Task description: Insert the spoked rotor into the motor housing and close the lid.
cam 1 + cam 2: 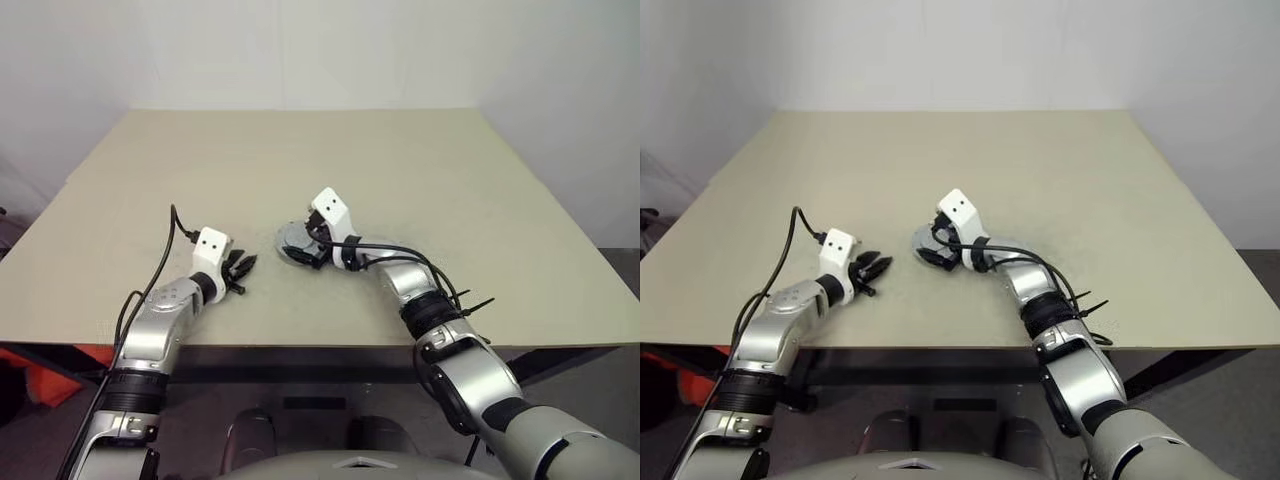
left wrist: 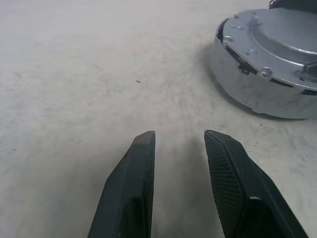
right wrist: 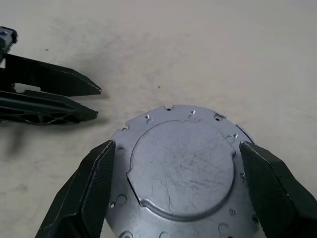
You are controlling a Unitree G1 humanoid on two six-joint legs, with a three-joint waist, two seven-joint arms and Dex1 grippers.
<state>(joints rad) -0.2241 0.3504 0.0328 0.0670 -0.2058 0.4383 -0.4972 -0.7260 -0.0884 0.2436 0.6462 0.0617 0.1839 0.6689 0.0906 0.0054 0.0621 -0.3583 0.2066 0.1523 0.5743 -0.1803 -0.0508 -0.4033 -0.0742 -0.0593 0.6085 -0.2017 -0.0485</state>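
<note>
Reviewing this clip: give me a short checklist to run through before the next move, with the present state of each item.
1. Flat grey notched metal lid sits on the squat silver-grey motor housing: ok.
2. Right tool stands wide, one finger at each side of the lid: ok.
3. Right fingers actually pressing the rim: cannot tell.
4. Left tool is apart from the housing, fingers parted, nothing between them: ok.
5. Spoked rotor inside the housing: cannot tell, the lid covers it.
6. Beige table around the housing is free of loose parts: ok.

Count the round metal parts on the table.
1: the motor housing with the lid on it, mid-table between the right gripper's fingers. Smaller parts may be hidden inside.
</note>
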